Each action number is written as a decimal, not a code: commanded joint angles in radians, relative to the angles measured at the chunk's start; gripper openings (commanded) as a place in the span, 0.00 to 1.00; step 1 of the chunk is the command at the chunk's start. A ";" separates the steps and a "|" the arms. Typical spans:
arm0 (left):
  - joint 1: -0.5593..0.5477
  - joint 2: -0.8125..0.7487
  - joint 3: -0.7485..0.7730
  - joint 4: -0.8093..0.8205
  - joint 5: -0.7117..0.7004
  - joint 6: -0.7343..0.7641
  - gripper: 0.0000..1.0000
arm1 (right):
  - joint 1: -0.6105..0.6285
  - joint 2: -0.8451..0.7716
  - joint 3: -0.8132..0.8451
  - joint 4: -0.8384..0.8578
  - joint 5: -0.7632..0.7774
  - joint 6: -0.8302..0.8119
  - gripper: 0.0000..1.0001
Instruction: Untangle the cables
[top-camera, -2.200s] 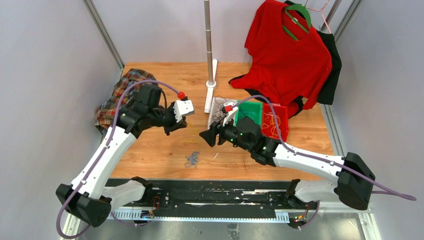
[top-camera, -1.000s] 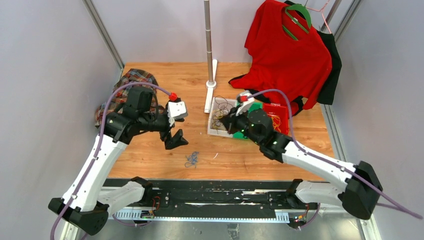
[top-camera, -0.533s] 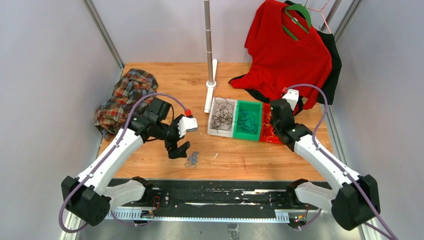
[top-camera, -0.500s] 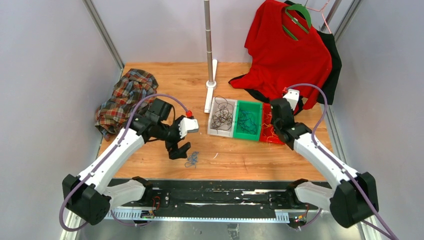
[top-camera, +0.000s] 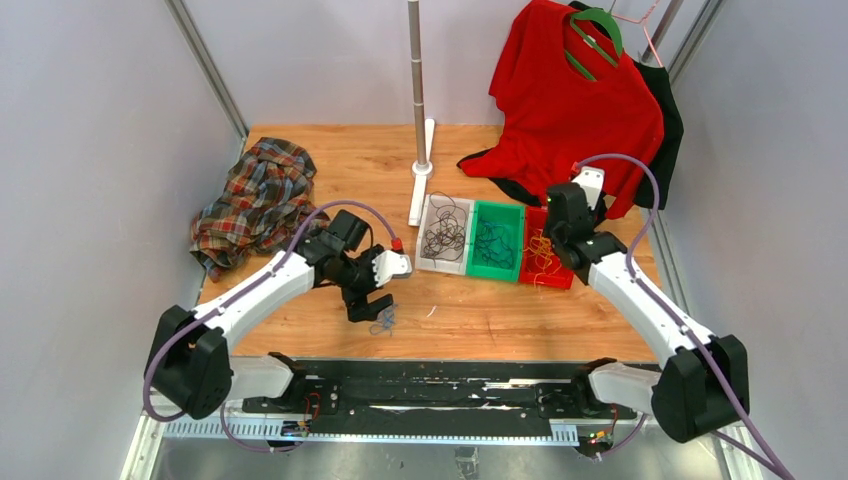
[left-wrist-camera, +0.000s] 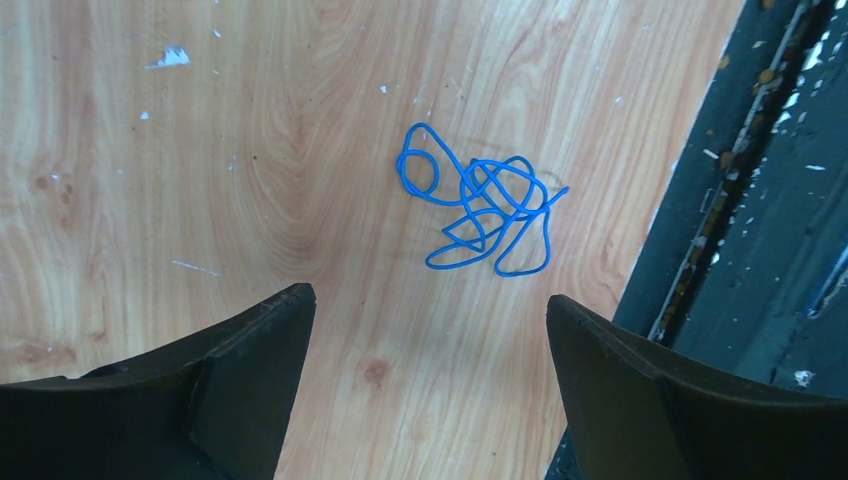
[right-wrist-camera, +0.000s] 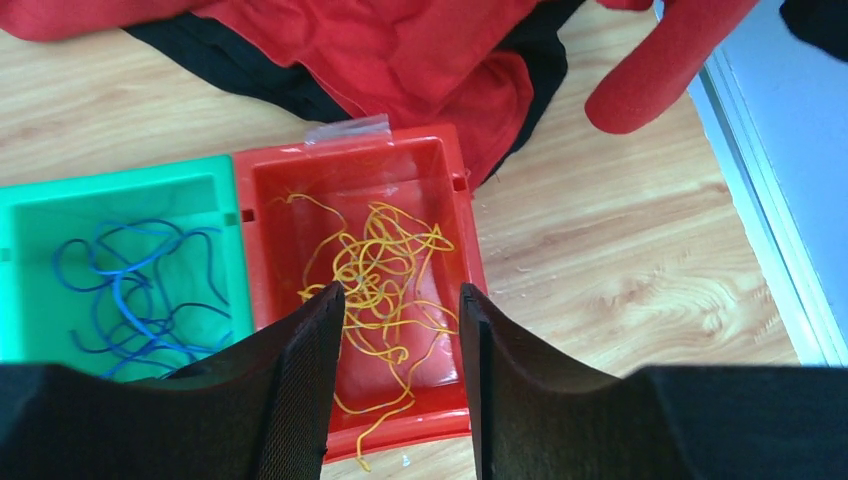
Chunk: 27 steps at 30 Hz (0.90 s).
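Since half a sec ago the left tool (top-camera: 370, 305) has pulled in toward the arm bases. It now hangs just beside the loose blue cable (top-camera: 383, 320) on the counter (top-camera: 330, 160). Right tool (top-camera: 557, 238) has barely shifted and is over the red bin (top-camera: 548, 284).

Top view: white tray (top-camera: 422, 262) w/ black cables (top-camera: 443, 238), green bin (top-camera: 497, 204) and red bin sit in a row, well apart from the left tool and touching each other. Each holds its own colour, so sorting looks nearly done. The blue cable is the only cable seen wholly on the wood.

Left wrist view: left tool (left-wrist-camera: 428, 297) is wide open, nothing btwn the jaws. Blue cable (left-wrist-camera: 480, 212) lies flat just ahead of the tool, roughly in line w/ the gap, a bit nearer the finger by the dark rail (left-wrist-camera: 760, 250), touching neither finger. Prob. next: lower and close on it.

Right wrist view: right tool (right-wrist-camera: 400, 290) has its jaws parted, a narrower gap than the left's, no strand clamped. Yellow-orange cables (right-wrist-camera: 385, 275) lie in the red bin (right-wrist-camera: 455, 200) right under the gap. That looks like a drop-off just finished. Green bin (right-wrist-camera: 120, 190) w/ blue cables (right-wrist-camera: 130, 295) sits off to one side of the tool.
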 joint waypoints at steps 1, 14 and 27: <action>-0.014 0.042 -0.029 0.086 -0.033 0.021 0.88 | -0.011 -0.058 0.042 -0.005 -0.075 -0.004 0.47; -0.061 0.180 -0.038 0.204 -0.009 0.007 0.69 | 0.043 -0.142 -0.031 0.021 -0.339 0.082 0.47; -0.069 0.013 0.092 -0.013 0.031 0.006 0.02 | 0.223 -0.201 -0.127 0.274 -0.584 0.055 0.46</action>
